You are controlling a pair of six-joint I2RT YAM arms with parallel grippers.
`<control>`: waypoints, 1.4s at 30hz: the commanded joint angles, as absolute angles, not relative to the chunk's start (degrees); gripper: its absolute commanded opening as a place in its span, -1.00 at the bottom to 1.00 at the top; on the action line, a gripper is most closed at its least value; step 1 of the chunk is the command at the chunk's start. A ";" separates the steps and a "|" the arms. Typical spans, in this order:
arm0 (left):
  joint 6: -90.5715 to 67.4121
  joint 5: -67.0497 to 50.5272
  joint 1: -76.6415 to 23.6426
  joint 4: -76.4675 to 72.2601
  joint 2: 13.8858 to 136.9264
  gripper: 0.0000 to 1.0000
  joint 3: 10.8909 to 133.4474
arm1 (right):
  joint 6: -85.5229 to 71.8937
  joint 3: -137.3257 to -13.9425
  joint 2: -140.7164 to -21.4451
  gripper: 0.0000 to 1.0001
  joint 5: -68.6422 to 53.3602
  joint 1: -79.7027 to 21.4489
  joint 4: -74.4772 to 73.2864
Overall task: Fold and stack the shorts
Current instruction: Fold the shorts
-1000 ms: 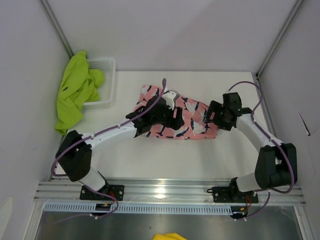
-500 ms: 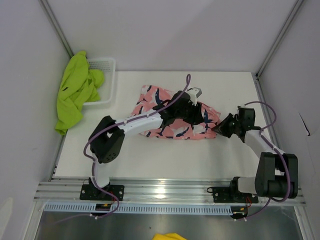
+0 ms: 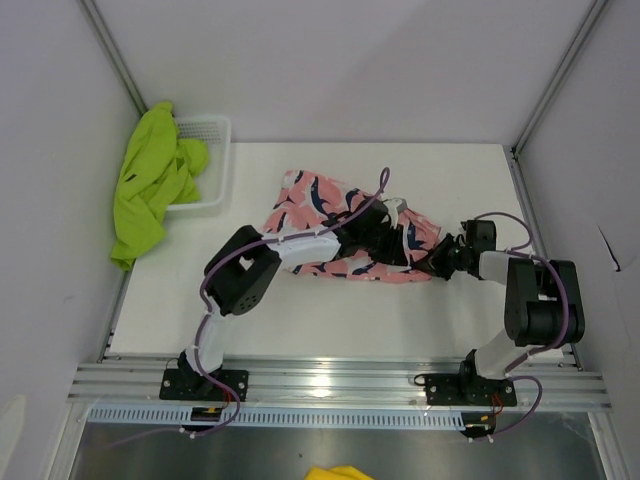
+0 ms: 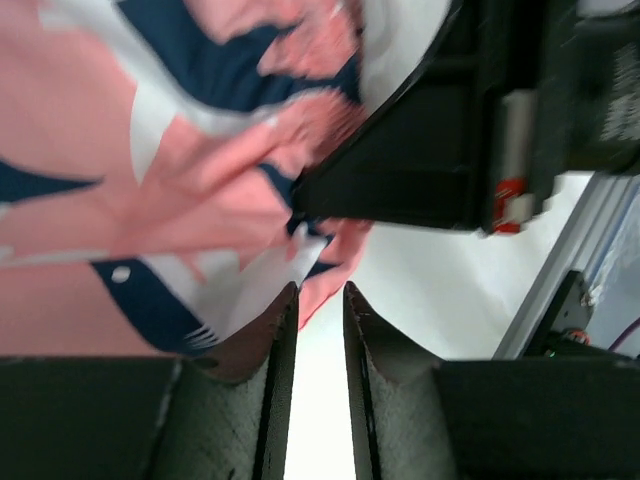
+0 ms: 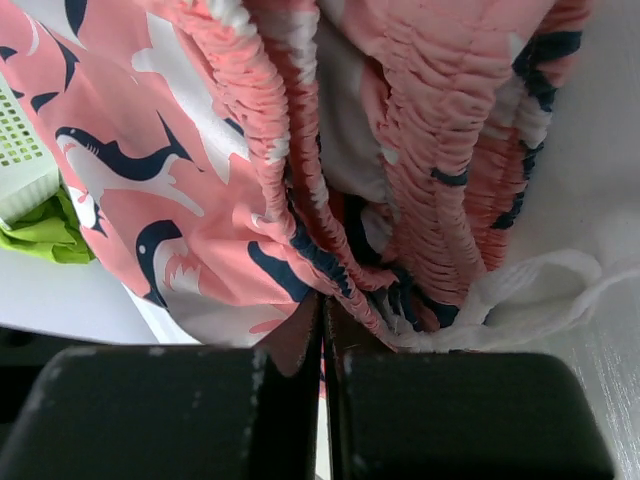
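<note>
Both at the pink shorts' [image 3: 325, 205] waistband end, likely to begin a fold — right gripper [image 5: 322, 300] pinched shut, seemingly on the elastic [image 5: 440, 150]; left gripper [image 4: 318, 295] with fingers [image 4: 268, 350] narrowly apart, nothing clearly held.

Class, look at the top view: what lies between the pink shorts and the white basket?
Only bare tabletop separates pink shorts from basket, per the top view.

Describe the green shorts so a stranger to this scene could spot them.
On the white table, look to the far left corner, where a white mesh basket sits. The green shorts drape over its left side. They are plain lime; the pink shorts mid-table are printed.
</note>
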State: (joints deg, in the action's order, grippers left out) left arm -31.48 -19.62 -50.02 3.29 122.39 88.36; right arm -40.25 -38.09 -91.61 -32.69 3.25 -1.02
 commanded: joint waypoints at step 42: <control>-28.74 -22.59 -49.92 -14.59 116.02 -0.64 69.43 | -31.29 -50.81 -86.15 0.19 -20.31 7.03 -11.87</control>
